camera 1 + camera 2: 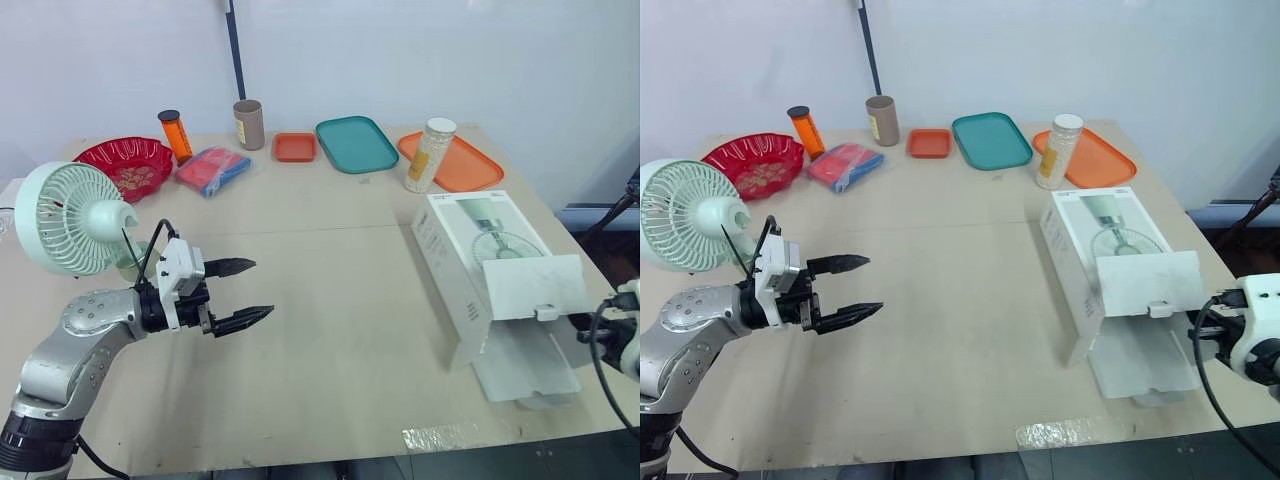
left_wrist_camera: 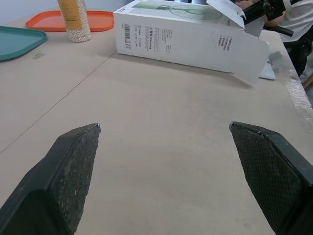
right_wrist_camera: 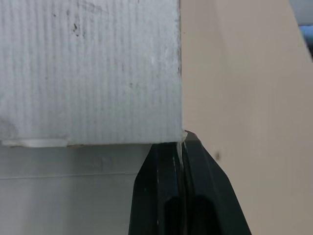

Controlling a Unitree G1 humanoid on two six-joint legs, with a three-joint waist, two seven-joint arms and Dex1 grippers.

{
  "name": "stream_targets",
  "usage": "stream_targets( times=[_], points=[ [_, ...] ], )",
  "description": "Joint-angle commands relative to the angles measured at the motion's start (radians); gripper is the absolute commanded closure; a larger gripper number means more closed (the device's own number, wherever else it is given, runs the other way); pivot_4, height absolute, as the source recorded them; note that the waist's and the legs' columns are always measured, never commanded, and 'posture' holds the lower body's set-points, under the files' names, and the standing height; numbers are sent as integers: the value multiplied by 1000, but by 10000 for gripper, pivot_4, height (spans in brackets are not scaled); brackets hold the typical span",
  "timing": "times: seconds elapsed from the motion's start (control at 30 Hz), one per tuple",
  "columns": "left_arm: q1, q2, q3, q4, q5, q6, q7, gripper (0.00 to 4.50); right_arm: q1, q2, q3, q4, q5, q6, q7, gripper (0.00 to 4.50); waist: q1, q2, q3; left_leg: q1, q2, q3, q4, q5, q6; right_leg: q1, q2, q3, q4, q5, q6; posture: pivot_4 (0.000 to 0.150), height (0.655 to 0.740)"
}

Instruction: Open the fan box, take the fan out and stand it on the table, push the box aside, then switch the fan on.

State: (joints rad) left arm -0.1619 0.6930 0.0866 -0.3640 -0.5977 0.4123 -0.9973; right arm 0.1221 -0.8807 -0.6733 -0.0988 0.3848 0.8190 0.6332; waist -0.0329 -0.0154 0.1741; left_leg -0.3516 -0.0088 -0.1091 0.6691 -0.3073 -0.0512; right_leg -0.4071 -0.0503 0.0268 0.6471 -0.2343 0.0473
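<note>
The mint-green fan (image 1: 68,218) stands upright on the table at the far left. Just right of it and nearer the front, my left gripper (image 1: 263,288) hovers open and empty, pointing right across bare table toward the box (image 2: 176,39). The white fan box (image 1: 470,260) lies on the right side of the table with its end flaps open toward the front. My right gripper (image 1: 578,324) is at the right table edge against the raised flap (image 1: 530,285). In the right wrist view its fingers (image 3: 168,186) are pressed together at the flap's corner, a thin white edge between them.
Along the back stand a red bowl (image 1: 125,165), an orange bottle (image 1: 176,135), a blue and red packet (image 1: 212,168), a brown cup (image 1: 249,124), a small orange tray (image 1: 295,147), a teal tray (image 1: 356,143), and a bead jar (image 1: 430,155) by an orange tray (image 1: 455,160).
</note>
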Motion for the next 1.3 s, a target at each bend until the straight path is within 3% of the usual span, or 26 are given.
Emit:
stream_targets(
  times=[0.03, 0.6, 0.7, 0.8, 0.93, 0.97, 1.3],
  points=[
    [1, 7, 14, -25, -3, -20, -8, 0, -37, -25, -4, 37, -8, -28, 0, 44818, 0, 0, 0, 0, 0, 0, 0, 0, 0, 0, 0, 0, 0, 0, 0, 1500, 7400],
    [3, -1, 10, -20, 3, -32, -6, 0, -78, -79, 47, 222, -81, -181, 27, 44818, -1, 2, -1, 0, 0, 2, 0, 0, 1, 0, 1, 2, 0, 0, 1, 1500, 7400],
    [17, 10, 12, -28, 1, -41, -29, 0, -72, -73, 59, 198, -85, -211, 44, 36318, -1, 2, -1, 0, 0, 2, 0, 0, 1, 0, 1, 2, 0, 0, 1, 1500, 7400],
    [31, 12, 9, -38, 9, -49, -39, 0, -70, -73, 64, 179, -88, -223, 49, 23322, -1, 3, -1, 0, 0, 2, 0, 0, 1, 0, 1, 2, 0, 0, 1, 1500, 7400],
    [43, 14, 1, -47, 19, -61, -59, 0, -38, -73, 51, 135, -93, -234, 55, 2470, -1, 3, -2, 0, 0, 2, 0, 0, 1, 0, 1, 3, 0, 0, 1, 1500, 7400],
    [45, 14, -3, -47, 22, -66, -64, 0, -24, -73, 44, 117, -93, -235, 60, 459, -1, 4, -2, 0, 0, 2, 0, 0, 1, 0, 1, 3, 0, 0, 1, 1500, 7400],
    [46, 6, -17, -22, 44, -97, -90, 0, 125, -92, -79, -89, -95, -220, 122, 459, 1, 5, -2, 0, 0, 2, 0, -1, 1, 0, 1, 3, 0, 0, 1, 1500, 7400]
  ],
)
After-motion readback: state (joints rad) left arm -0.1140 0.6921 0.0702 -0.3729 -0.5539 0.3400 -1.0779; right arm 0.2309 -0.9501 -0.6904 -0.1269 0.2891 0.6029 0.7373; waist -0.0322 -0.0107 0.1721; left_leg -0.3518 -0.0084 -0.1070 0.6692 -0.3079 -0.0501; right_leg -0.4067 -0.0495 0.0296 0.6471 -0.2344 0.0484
